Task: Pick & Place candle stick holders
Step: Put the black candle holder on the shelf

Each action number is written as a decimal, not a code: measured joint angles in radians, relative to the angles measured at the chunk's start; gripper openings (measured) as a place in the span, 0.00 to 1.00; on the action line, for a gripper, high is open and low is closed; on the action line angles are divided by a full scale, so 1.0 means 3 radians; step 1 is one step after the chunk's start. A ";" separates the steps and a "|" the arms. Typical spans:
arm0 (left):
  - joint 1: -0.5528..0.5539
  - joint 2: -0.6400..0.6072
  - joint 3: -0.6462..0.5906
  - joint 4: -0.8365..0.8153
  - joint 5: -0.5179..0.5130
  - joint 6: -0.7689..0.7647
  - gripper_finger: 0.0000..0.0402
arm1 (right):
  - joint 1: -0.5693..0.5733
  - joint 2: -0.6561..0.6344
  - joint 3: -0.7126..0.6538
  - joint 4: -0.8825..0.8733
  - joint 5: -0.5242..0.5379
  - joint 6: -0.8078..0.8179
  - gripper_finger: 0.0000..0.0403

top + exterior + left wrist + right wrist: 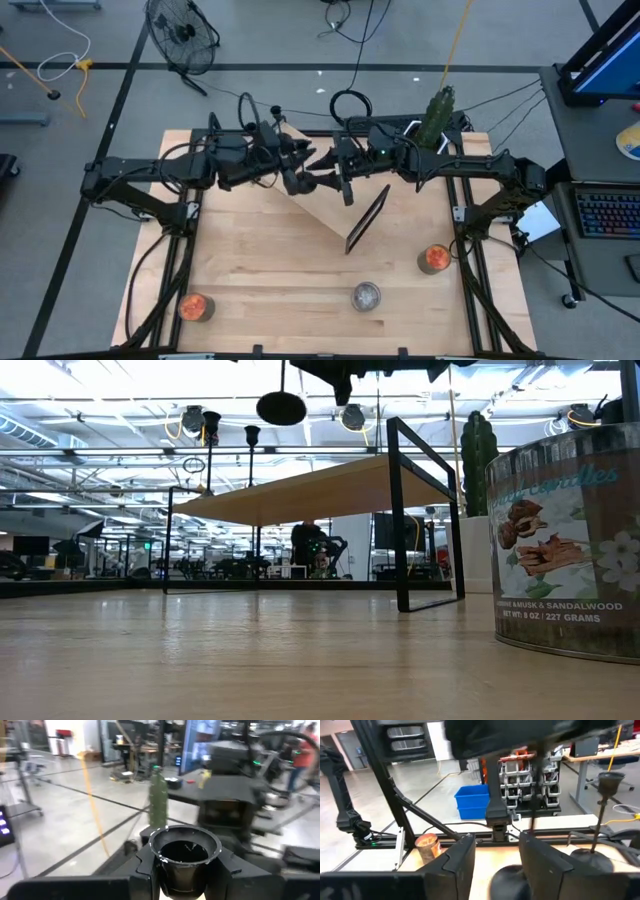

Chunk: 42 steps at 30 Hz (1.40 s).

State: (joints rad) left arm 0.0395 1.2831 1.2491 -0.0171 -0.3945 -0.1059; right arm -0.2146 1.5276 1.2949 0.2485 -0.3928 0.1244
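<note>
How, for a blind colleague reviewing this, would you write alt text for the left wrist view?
A black candle stick holder, its round cup open toward the camera, sits clamped between the left gripper's two dark fingers. Beyond it stands a green cactus.

The tabletop (260, 260) is pale blond wood, and on it stand two orange glass cups (196, 306) (434, 259) and one silvery cup (367, 296). A black candle holder (185, 857) sits between dark fingers (145, 870), and the cactus (437, 115) is green.
</note>
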 joint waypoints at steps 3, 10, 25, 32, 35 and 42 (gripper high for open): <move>0.0001 -0.0041 -0.0001 -0.0127 -0.0127 0.0000 0.25 | 0.0003 0.0000 0.0000 -0.0009 -0.0004 0.0038 0.38; -0.0001 -0.0047 -0.0001 -0.0247 -0.0333 -0.0004 0.25 | -0.0008 0.0000 0.0000 -0.0029 -0.0003 0.0044 0.39; 0.0020 -0.0011 -0.0878 0.0883 -0.0919 -0.0165 0.24 | -0.0066 -0.0202 0.0000 -0.0620 -0.0004 -0.0041 0.39; 0.0092 -0.0011 -0.1246 0.1392 -0.1133 -0.0213 0.30 | -0.0066 -0.0241 0.0000 -0.0820 -0.0005 -0.0043 0.39; 0.0117 -0.0011 -0.1249 0.1422 -0.1165 -0.0107 0.29 | -0.0066 -0.0245 0.0000 -0.0870 -0.0003 -0.0043 0.39; 0.0209 -0.0013 -0.1250 0.1472 -0.1248 0.0152 0.25 | -0.0066 -0.0244 0.0000 -0.0969 -0.0003 -0.0043 0.39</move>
State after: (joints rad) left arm 0.1021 1.2793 0.8742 0.4244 -0.7688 -0.0603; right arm -0.2344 1.4545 1.2949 -0.0423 -0.3937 0.1116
